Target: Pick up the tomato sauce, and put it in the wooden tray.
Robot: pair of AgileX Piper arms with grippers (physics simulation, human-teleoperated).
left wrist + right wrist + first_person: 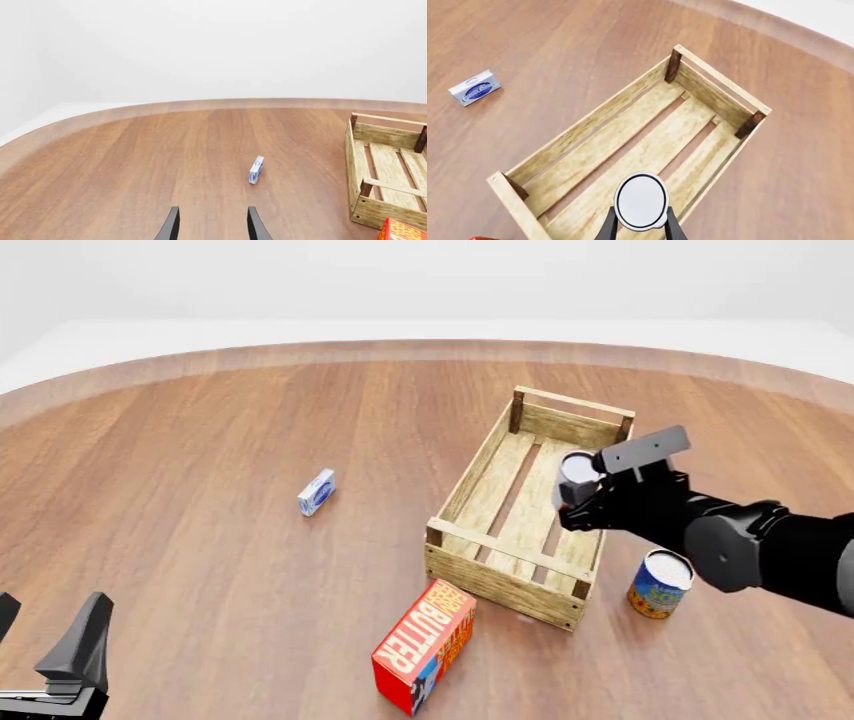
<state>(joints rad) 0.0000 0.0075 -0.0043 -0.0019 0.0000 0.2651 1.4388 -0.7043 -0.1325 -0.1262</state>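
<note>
The right gripper (640, 225) is clamped on the small tomato sauce can (640, 201), of which only the silver-white lid shows, its label hidden. Gripper and can hang above the large light-wood slatted tray (470, 472), over its slats. Nearer than the gripper and to its left stands a red carton lettered "BUTTER" (424, 645); just right of it, a blue-and-yellow can (659, 584), label unreadable. The left gripper (212, 225) rests well apart, fingers spread, with a small blue-and-white box (256, 170) beyond it.
</note>
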